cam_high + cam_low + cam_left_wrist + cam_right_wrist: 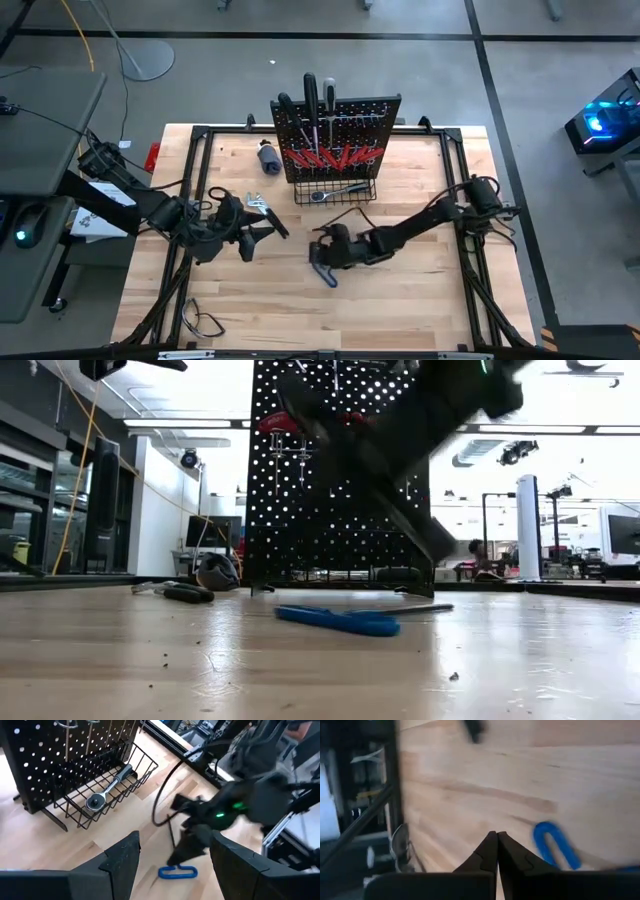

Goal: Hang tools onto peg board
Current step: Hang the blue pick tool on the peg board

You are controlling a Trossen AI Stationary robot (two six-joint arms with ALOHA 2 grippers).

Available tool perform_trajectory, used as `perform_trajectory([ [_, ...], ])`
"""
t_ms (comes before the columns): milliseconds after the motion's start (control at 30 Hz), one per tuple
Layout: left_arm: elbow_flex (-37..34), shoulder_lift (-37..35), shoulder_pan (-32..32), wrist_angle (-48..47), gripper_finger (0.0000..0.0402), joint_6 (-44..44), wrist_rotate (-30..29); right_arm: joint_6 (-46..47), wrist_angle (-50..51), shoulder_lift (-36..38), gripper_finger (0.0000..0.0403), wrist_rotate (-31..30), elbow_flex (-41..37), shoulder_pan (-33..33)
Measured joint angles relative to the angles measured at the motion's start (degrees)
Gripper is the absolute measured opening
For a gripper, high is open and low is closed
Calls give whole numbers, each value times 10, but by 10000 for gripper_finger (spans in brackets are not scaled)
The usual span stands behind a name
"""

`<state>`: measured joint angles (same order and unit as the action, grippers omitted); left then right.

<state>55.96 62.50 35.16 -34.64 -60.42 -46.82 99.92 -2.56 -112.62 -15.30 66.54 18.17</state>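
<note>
The black peg board (338,128) stands upright at the table's far middle. Several red-handled screwdrivers (335,155) hang on it, and a silver ratchet (107,787) lies in the wire basket (335,190) at its base. A blue-handled tool (325,272) lies flat on the table, also seen in the low view (335,620). My right gripper (318,248) is shut, its tips (496,836) just above and beside the blue handle (555,845). My left gripper (265,238) hovers open and empty left of it (174,840).
A black-handled silver adjustable wrench lies on the table by my left arm. A dark, blue-tinged object (268,155) lies left of the peg board. A black cable loop (205,320) lies at the near left. Bare wood lies near and right of the blue tool.
</note>
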Motion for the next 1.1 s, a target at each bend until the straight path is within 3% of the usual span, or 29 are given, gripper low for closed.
perform_trajectory([
  [133, 0, 32, 0, 0, 220, 15, 8, -75, 88, 47, 0, -20, 34, 3],
  [300, 0, 138, -1, 55, 199, 31, 11, -78, 312, 149, 0, -76, 41, 18],
  [367, 0, 193, -5, 107, 159, 54, 22, -49, 415, 196, 0, -103, 41, 28],
  [500, 0, 286, -26, 214, 29, 81, 89, 23, 589, 279, 0, -147, 41, 50],
  [600, 0, 333, -42, 272, 11, 89, 104, 65, 665, 326, 0, -170, 41, 69],
  [867, 2, 438, -63, 393, 1, 336, 195, 78, 696, 361, 0, -175, 41, 107],
  [1100, 38, 494, -64, 392, 0, 400, 187, 104, 692, 343, 0, -163, 41, 134],
])
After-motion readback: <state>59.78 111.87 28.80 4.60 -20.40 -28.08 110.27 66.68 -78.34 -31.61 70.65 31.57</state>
